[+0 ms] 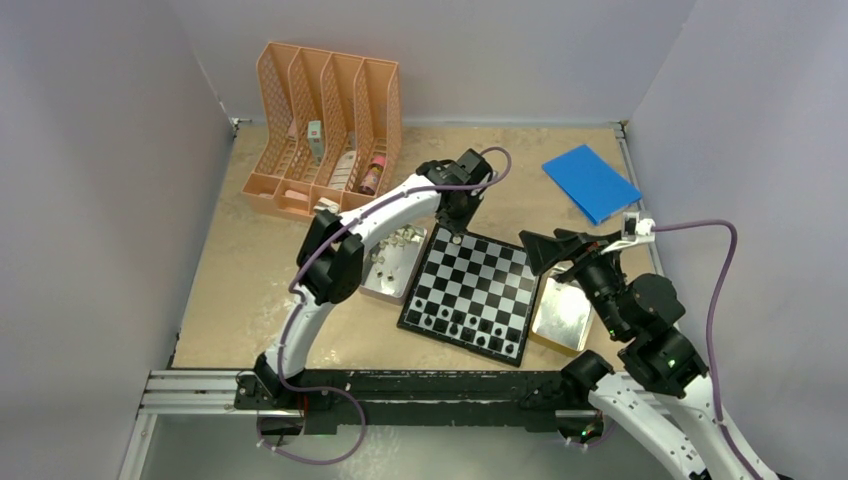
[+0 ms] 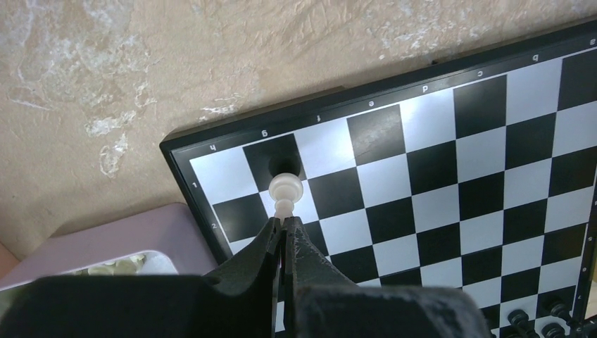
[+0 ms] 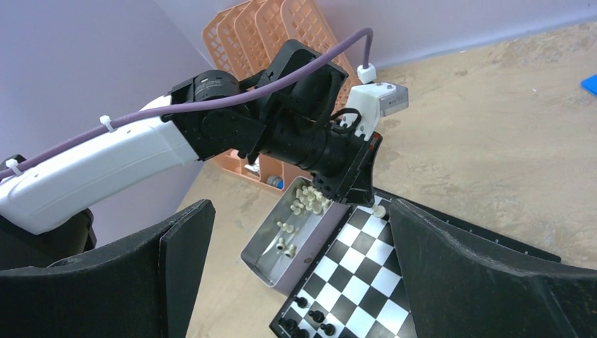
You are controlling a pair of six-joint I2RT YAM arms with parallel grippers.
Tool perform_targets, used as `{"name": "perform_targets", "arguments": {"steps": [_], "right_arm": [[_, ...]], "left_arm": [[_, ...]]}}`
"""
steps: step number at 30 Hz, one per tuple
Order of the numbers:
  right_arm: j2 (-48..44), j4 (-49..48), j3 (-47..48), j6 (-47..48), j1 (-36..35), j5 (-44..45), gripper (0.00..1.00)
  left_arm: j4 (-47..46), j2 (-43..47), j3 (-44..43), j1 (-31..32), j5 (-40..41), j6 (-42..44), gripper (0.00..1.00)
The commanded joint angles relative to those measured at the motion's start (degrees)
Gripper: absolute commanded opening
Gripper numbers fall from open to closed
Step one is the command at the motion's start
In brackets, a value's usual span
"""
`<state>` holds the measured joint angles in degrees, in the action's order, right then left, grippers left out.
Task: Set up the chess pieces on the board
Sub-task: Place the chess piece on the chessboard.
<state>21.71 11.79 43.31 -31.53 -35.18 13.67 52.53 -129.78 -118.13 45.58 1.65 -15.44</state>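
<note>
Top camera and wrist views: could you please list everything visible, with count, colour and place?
board: one, black-and-white, table centre
black pieces: several, black, board's near rows
white piece: one, white, board's far-left corner
loose white pieces: many, white, inside left tin
left tin: one, metal, left of board
right tin: one, shiny metal, right of board
file organiser: one, orange, far left
blue sheet: one, blue, far right
table: one, beige
left gripper: shut on white piece
right gripper: open, above right tin

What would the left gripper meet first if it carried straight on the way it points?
Likely the board, near its g-file corner; the white pawn in the left gripper would touch first.
</note>
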Motion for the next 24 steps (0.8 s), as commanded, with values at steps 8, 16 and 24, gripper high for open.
{"name": "perform_targets", "arguments": {"steps": [8, 16, 24], "right_arm": [[-0.2, -0.8, 2.3, -0.2, 0.3, 0.7, 0.96], [-1.0, -0.5, 2.1, -0.4, 0.3, 0.7, 0.96], [-1.2, -0.3, 2.3, -0.2, 0.3, 0.5, 0.96]], "left_arm": [[0.4, -2.1, -5.4, 1.6, -0.7, -0.4, 0.0], [0.5, -3.5, -6.9, 2.0, -0.5, -0.4, 0.0], [0.0, -4.4, -7.0, 2.5, 0.7, -0.6, 0.0]]}}
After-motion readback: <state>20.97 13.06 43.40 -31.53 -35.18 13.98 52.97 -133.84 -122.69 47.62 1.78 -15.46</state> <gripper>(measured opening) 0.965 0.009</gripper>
